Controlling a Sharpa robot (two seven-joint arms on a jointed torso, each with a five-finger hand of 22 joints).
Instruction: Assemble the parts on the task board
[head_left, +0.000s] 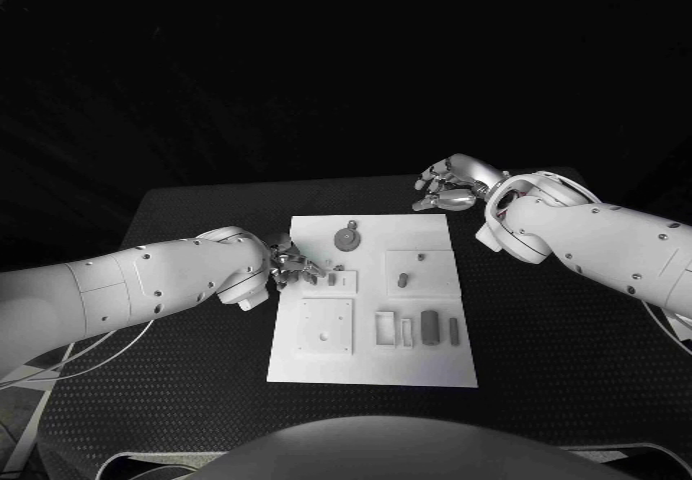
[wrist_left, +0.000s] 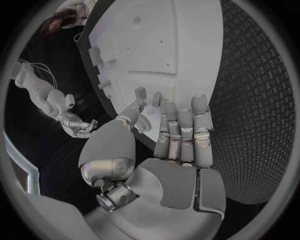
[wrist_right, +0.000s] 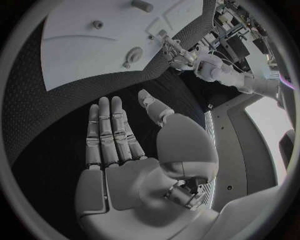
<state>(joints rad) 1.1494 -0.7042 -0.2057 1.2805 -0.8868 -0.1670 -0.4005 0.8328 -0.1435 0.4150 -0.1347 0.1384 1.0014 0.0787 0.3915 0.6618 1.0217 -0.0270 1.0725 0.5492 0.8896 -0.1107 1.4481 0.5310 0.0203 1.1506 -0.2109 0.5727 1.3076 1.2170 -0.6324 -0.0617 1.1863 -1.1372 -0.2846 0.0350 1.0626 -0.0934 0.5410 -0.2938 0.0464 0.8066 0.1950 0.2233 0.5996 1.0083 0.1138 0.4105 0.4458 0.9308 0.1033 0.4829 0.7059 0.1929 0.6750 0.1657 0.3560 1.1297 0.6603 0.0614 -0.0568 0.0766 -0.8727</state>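
the white task board (head_left: 433, 240) lies flat in the middle of the black bench (head_left: 188, 215). near its front edge a square block (head_left: 326, 327) sits beside two empty open trays with grey parts lying beside them; a round disc part (head_left: 346, 238) lies toward the far edge. the left hand (head_left: 293, 266) is at the board's left edge, fingertips over two small upright parts (head_left: 332, 279); whether it pinches one is hard to make out, since the fingers cover the spot. the left wrist view shows its fingers (wrist_left: 181, 131) lying together, tips at the board's rim. the right hand (head_left: 450, 186) hangs beyond the board's far right corner, and its wrist view shows an open palm (wrist_right: 125, 150), fingers straight, holding nothing.
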